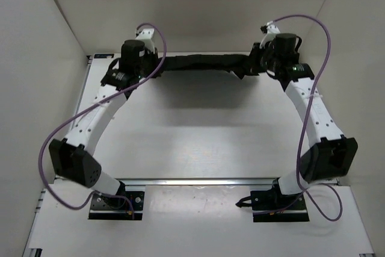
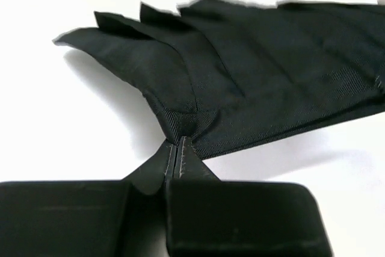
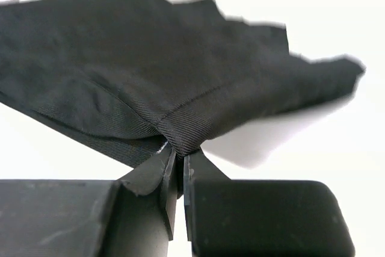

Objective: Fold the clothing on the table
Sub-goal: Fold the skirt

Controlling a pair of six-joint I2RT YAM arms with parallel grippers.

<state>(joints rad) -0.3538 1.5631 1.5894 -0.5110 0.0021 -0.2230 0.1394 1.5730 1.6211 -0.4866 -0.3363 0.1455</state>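
Where the desk (image 1: 204, 136) meets its far edge, the left hand (image 2: 178, 144) is clamped tight on the left end of the clothing (image 1: 198, 63). The clothing stretches rightward as a narrow black band, and the right hand (image 3: 179, 153) is clamped tight on its right end.

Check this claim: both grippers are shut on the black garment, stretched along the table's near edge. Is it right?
No. The left gripper and right gripper are both shut on the garment, but it stretches along the far edge of the table, not the near one; the top view shows this.
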